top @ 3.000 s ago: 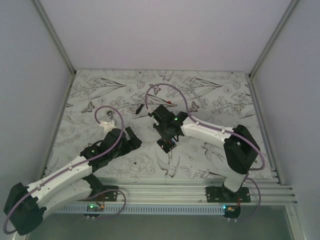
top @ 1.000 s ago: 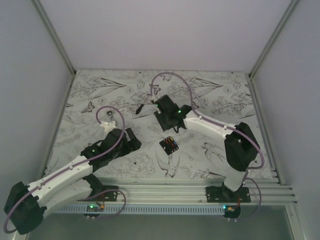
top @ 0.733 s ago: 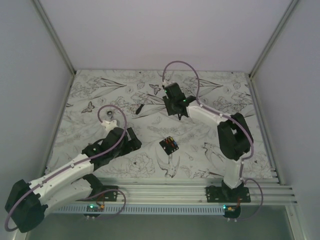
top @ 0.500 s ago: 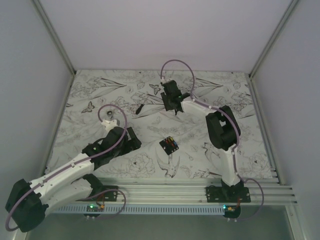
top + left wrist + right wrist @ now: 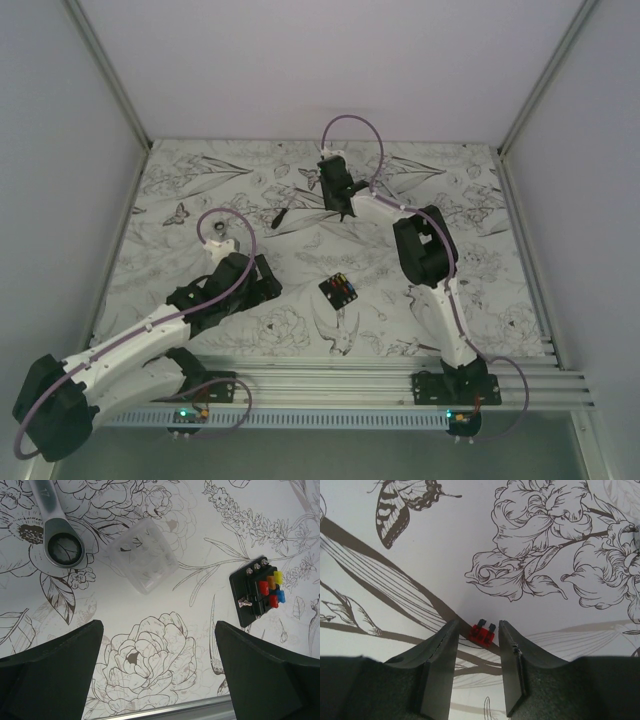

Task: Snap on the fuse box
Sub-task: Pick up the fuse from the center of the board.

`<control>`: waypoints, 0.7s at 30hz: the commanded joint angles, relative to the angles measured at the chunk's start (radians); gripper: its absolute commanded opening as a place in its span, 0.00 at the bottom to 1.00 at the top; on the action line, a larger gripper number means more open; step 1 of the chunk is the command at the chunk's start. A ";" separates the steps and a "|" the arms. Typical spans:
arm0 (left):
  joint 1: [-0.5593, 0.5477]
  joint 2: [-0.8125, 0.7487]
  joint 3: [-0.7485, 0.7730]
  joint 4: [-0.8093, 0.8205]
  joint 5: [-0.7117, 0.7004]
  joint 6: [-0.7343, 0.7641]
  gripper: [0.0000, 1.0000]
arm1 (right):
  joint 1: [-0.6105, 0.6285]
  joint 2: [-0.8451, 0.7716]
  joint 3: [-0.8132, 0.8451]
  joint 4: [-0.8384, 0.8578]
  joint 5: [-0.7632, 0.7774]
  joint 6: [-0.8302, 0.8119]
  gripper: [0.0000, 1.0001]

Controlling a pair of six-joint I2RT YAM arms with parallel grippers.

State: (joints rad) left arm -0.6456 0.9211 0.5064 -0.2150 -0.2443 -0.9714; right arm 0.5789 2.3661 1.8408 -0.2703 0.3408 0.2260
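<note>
The fuse box (image 5: 338,291) lies flat at the centre of the desk (image 5: 480,300), ungripped. It is likely light, rigid plastic, best pinched across its side walls. The left fingers (image 5: 55,665) gape wide nearby; the right fingers (image 5: 440,655), far back, stand parted astride a loose red fuse (image 5: 482,632).

— Where's the fuse box (image 5: 338,290)?
— On the counter (image 5: 160,240), toward the front, coloured fuses facing up, nothing touching it.
— And your pincers?
— My left pincer (image 5: 262,278) sits near it, to its left. My right pincer (image 5: 335,188) hangs well beyond it, toward the back, near a black stick (image 5: 279,217).
</note>
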 commanded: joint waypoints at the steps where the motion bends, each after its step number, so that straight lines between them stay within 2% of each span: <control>1: 0.012 -0.002 0.020 -0.027 0.001 0.015 1.00 | -0.010 0.028 0.051 -0.015 0.057 0.054 0.42; 11: 0.013 0.002 0.022 -0.027 0.005 0.012 1.00 | -0.011 -0.011 -0.013 -0.090 0.053 0.073 0.39; 21: 0.012 0.007 0.028 -0.026 0.009 0.012 1.00 | -0.034 -0.003 -0.029 -0.088 -0.077 0.081 0.36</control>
State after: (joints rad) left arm -0.6395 0.9245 0.5121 -0.2153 -0.2398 -0.9714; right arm 0.5625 2.3566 1.8252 -0.2974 0.3279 0.2977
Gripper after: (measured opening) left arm 0.997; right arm 0.378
